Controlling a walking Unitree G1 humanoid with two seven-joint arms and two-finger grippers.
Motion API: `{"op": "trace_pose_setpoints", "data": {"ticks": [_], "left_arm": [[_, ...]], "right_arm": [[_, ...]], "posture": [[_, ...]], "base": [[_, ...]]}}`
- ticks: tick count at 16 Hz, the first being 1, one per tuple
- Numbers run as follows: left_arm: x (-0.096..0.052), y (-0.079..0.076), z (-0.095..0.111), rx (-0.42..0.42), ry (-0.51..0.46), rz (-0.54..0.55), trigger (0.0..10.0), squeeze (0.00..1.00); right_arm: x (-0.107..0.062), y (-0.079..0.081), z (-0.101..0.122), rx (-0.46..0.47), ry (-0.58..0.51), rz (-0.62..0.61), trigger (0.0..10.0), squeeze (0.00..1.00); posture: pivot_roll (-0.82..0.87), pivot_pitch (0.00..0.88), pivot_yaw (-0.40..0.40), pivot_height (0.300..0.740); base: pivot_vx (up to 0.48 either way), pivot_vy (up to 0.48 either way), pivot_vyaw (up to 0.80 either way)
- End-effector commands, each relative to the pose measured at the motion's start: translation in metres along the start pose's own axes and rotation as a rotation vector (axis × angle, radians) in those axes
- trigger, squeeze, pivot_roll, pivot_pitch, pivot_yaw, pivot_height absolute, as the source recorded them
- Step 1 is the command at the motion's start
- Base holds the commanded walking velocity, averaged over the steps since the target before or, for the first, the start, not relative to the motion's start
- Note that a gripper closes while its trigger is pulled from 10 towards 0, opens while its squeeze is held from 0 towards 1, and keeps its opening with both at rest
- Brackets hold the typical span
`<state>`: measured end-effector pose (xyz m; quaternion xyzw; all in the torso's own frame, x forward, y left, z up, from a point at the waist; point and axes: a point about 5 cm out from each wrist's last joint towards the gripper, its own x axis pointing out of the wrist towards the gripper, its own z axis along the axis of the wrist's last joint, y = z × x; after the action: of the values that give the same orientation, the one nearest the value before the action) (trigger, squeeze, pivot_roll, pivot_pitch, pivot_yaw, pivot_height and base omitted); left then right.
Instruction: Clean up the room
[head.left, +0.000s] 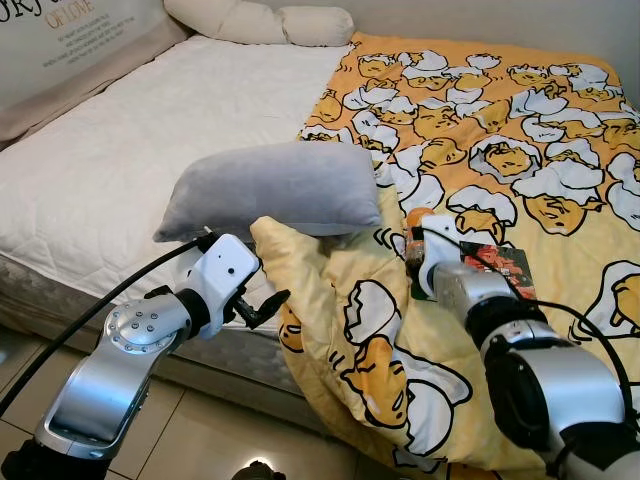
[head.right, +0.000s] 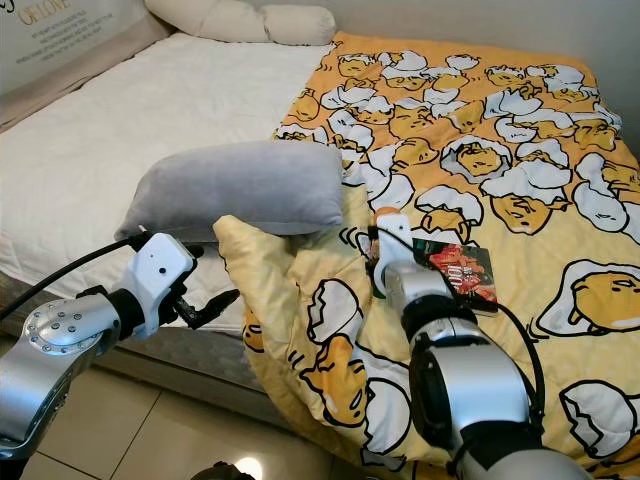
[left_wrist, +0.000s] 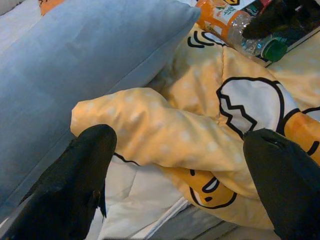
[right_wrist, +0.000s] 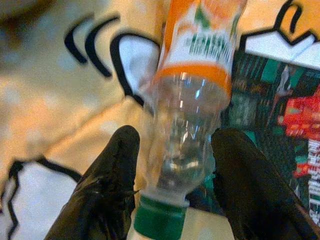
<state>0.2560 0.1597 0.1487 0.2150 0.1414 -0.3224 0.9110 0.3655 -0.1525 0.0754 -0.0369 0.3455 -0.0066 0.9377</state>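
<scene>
Step in hand: grabbing plastic bottle (right_wrist: 192, 100) off yellow egg-print blanket (head.left: 520, 150), beside a dark book (head.right: 462, 270). Right gripper (right_wrist: 175, 170) fingers apart, straddling bottle neck, not yet clamped. Next: close, lift. Left gripper (left_wrist: 182, 175) wide open, empty, nr grey pillow (head.left: 270, 188).

The white mattress (head.left: 130, 150) to the left of the grey pillow (head.left: 270, 188) lies bare and gives wide room. A raised fold of the yellow blanket (head.left: 300, 250) (just under the pillow) stands before the left pincer (left_wrist: 180, 175). The bottle (right_wrist: 192, 100) and a dark packet (head.left: 500, 268) crowd the right pincer (right_wrist: 175, 185).
</scene>
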Motion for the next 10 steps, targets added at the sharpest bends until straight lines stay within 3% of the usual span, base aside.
{"op": "trace_pose_setpoints", "data": {"ticks": [1,5,6,7,10], "left_arm": [[-0.001,0.006,0.003,0.009,0.0,0.009,10.0,0.0],[-0.003,0.005,0.003,0.015,0.006,-0.007,10.0,0.0],[-0.004,0.006,0.003,0.017,0.007,-0.007,10.0,0.0],[-0.006,0.008,0.003,0.019,0.01,-0.007,10.0,0.0],[-0.009,0.009,0.004,0.023,0.016,-0.008,10.0,0.0]], "right_arm": [[-0.002,-0.001,0.01,0.027,-0.022,-0.007,10.0,1.0],[-0.001,-0.001,0.004,0.141,0.01,-0.01,10.0,1.0],[-0.001,-0.002,0.003,0.16,0.015,-0.018,10.0,0.72],[0.0,-0.002,0.002,0.169,0.02,-0.031,10.0,0.0],[0.001,0.0,-0.004,0.19,0.038,-0.038,10.0,0.0]], "posture": [[0.02,0.005,0.036,0.74],[0.05,0.027,0.045,0.74],[0.05,0.029,0.046,0.74],[0.06,0.034,0.049,0.74],[0.08,0.055,0.056,0.74]], "base": [[0.0,0.0,0.0],[0.0,0.0,0.0],[0.0,0.0,0.0],[0.0,0.0,0.0],[0.0,0.0,0.0]]}}
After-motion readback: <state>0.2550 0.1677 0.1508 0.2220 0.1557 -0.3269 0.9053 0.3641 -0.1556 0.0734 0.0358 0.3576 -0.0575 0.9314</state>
